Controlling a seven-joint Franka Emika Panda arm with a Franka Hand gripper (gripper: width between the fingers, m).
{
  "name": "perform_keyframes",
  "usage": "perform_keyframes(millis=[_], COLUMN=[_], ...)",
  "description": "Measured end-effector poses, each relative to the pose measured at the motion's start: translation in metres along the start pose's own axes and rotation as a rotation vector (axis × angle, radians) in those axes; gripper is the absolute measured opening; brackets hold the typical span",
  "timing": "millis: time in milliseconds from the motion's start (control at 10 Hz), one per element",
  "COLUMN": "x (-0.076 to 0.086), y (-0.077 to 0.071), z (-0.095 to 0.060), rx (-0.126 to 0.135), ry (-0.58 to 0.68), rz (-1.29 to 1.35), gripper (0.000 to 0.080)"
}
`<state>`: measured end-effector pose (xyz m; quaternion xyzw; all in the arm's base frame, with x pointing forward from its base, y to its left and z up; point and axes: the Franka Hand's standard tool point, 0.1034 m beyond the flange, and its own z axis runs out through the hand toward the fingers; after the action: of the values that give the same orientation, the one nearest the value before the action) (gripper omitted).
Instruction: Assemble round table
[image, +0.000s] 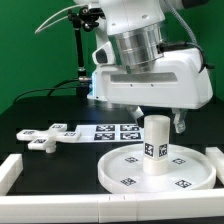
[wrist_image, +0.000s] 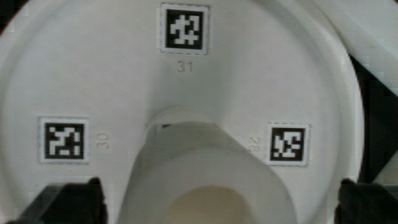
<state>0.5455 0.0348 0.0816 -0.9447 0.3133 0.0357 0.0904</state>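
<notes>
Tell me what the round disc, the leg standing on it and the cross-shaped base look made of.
Disc: probably hard white plastic, smooth with slight sheen; even colour, moulded raised rim. Leg: likely the same plastic, uniformly white and smooth. Cross-shaped base: seemingly white plastic too, by its matching colour and crisp edges. Their black-and-white tags look like printed stickers.

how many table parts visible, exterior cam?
3: round disc at front, leg upright on its centre, cross base lying toward the exterior view's left. The arm may hide others.
</notes>
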Motion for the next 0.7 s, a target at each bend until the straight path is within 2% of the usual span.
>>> perform_keyframes(millis=[200, 700], x=[-0.0015, -0.0007], y=[-0.0051, -0.0035], z=[-0.0012, -0.0007], rx=[-0.026, -0.035], ry=[0.016, 0.012], rz=[-0.2, -0.567], gripper=[0.0649, 0.0649])
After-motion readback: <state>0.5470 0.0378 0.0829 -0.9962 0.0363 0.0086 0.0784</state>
